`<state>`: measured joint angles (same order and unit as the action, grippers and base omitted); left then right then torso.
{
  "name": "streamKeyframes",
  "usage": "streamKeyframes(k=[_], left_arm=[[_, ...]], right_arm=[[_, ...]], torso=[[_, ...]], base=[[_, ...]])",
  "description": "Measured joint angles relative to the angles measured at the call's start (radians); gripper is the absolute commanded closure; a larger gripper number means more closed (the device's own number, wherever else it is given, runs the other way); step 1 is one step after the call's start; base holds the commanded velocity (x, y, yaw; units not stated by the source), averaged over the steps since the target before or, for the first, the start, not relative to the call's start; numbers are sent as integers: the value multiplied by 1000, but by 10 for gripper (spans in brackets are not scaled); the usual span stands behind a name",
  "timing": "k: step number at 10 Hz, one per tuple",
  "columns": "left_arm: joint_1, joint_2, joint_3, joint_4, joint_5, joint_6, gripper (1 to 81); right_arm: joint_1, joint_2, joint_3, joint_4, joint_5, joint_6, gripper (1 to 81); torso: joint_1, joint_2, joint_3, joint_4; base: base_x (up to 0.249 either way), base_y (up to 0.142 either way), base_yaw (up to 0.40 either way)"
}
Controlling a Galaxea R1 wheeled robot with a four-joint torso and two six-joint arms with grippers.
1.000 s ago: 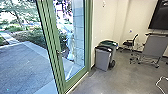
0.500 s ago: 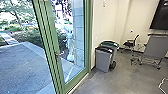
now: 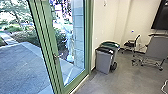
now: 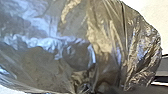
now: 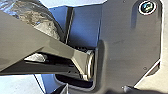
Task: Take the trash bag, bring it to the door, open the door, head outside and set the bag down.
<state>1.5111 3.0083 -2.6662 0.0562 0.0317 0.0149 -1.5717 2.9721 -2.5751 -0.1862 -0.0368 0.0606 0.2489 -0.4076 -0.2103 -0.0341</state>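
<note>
— Entry one, trash bag (image 4: pixel 107 42): where is it?
— Item: one, dark, glossy, crumpled. Located directly at the left end effector (image 4: pixel 91 88), its folds drawn together there. Nearer arm: left. Long axis: cannot be told; the outline is bulging and rounded.

— Condition of the end effectors?
— Left: grasping the trash bag, judged by the gathered folds. Right: state cannot be told.

— Entry two, the door handle (image 3: pixel 58 56)?
— Item: one lever, metallic, fixed to the green upright of the door (image 3: pixel 49 41). Located ahead of the robot and to its left. Long axis: crosswise to the upright, free end toward the robot's right. Which end effector is nearer to it: cannot be told. Judged need: the handle must be within reach while the bag stays gripped; risk, loose plastic catching on the lever or frame.

— Remaining stock, counted?
— Trash bag, one. Handle, one. Bins, two, side by side against the wall: one with a dark lid (image 3: pixel 105 50), one with a green lid (image 3: pixel 110 44). Chair (image 3: pixel 130 44), one. Wheeled grey furniture (image 3: pixel 157 47), one. Wall screen (image 3: pixel 160 17), one. Paved yard (image 3: pixel 20 67), one, beyond the green upright.
</note>
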Motion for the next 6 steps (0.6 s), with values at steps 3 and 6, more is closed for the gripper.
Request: streamKeyframes(k=[3,6], left_arm=[[0,0,0,0,0,0,811],[0,0,0,0,0,0,811]], right_arm=[[0,13,-31,-3,1,0,10],[-13,16,-32,-2,3,0,10]], torso=[[0,0,0,0],[0,0,0,0]], base=[[135,0,0],[135,0,0]])
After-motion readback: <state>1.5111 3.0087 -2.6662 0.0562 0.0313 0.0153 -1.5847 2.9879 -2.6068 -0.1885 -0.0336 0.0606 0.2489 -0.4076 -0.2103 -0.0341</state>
